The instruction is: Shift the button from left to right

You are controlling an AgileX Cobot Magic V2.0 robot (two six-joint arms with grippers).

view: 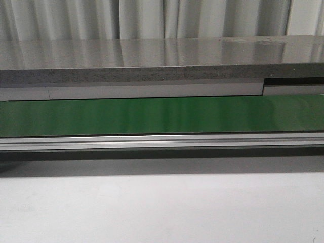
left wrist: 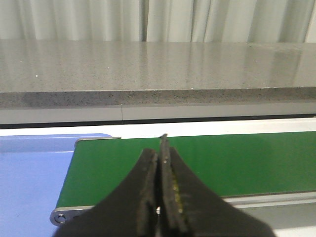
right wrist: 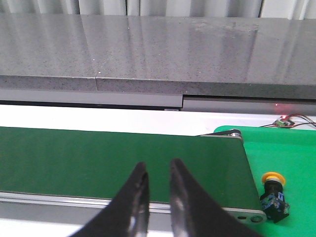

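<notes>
Only your right wrist view shows the button [right wrist: 273, 193], lying on bright green matting [right wrist: 286, 163] just past the conveyor belt [right wrist: 118, 158] end. Your right tool [right wrist: 156, 170] is slightly parted and empty; your left tool [left wrist: 160, 148] is pressed closed, holding nothing.

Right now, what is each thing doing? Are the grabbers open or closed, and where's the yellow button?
Left gripper: shut, holding nothing, over the green belt.
Right gripper: slightly open, holding nothing.
Button: lying on the bright green mat, just past the belt's end, untouched.
</notes>
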